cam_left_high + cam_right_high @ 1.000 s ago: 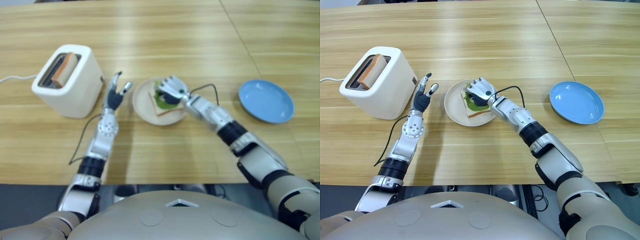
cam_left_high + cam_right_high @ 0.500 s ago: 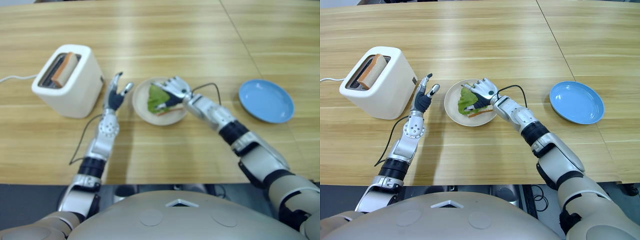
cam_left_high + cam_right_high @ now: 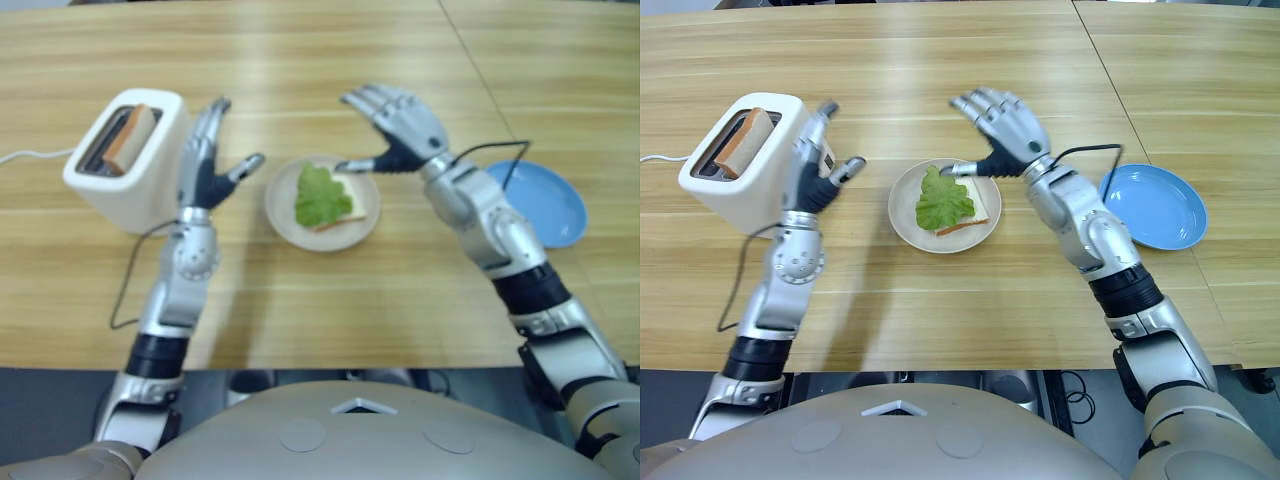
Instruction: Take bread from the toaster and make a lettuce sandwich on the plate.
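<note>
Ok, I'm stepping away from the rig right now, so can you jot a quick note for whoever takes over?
Left hand: open, empty, raised beside the toaster, on its plate side.
Right hand: open, empty, raised over the table just beyond the plate.
On the plate: bottom slice with lettuce on top.
In the toaster: second slice, standing in a slot.
Done: bottom slice and lettuce laid.
Left: pull the second slice and set it on the lettuce.

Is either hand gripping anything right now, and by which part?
Nothing is held. Left hand and right hand are open; lettuce lies on the bread.
</note>
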Controlling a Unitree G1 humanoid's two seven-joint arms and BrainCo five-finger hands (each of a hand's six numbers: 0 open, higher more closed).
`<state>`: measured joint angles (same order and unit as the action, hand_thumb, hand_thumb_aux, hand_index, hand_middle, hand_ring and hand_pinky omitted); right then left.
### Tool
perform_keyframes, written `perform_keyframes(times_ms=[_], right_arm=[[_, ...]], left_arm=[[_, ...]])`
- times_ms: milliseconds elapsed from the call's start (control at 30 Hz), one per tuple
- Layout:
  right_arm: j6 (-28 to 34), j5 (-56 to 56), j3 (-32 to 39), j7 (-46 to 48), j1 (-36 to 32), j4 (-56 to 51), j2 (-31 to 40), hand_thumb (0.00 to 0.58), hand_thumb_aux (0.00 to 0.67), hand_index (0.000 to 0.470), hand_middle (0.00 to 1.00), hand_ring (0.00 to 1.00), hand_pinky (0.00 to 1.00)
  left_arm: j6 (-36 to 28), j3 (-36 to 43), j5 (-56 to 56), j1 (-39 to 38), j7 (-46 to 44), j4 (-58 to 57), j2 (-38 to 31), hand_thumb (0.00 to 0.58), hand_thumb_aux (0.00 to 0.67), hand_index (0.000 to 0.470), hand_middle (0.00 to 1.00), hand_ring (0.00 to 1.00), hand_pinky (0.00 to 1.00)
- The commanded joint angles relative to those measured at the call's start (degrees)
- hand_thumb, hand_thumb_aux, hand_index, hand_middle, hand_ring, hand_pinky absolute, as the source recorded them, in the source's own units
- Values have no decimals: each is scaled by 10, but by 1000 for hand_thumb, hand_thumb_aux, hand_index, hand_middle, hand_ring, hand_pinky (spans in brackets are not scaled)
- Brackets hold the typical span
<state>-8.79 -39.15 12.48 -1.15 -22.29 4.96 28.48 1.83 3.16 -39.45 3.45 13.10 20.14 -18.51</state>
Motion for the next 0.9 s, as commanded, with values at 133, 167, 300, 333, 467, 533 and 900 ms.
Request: perform_keyframes(times_ms=[133, 167, 300, 333, 467, 533, 900], right_arm=[[-14, 232, -137, 19, 66, -12, -56, 0, 0, 0, 106, 106, 106], [-14, 252, -148, 23, 73, -15, -61, 0, 0, 0, 106, 106, 106], [-19, 295, -175, 37, 103, -26, -67, 0, 0, 0, 106, 106, 106], [-21, 298, -177, 38, 108, -29, -67, 0, 0, 0, 106, 106, 106], [-27, 307, -180, 44, 116, -36, -69, 0, 0, 0, 102, 102, 102], [-29, 308, -181, 45, 117, -39, -67, 0, 0, 0, 98, 98, 98], [-29, 295, -186, 38, 122, -35, -59, 0, 0, 0, 98, 98, 98]], left_arm=[[-110, -103, -115, -3, -96, 37, -110, 0, 0, 0, 0, 0, 0], [-123, -113, -122, -6, -106, 30, -122, 0, 0, 0, 0, 0, 0], [-172, -132, -148, -8, -142, -32, -163, 0, 0, 0, 0, 0, 0], [-180, -132, -145, -5, -148, -55, -167, 0, 0, 0, 0, 0, 0], [-214, -125, -131, 3, -168, -122, -168, 0, 0, 0, 0, 0, 0], [-226, -124, -124, 5, -172, -140, -165, 0, 0, 0, 0, 0, 0], [-239, -103, -91, 20, -163, -188, -168, 580, 670, 460, 0, 0, 0]])
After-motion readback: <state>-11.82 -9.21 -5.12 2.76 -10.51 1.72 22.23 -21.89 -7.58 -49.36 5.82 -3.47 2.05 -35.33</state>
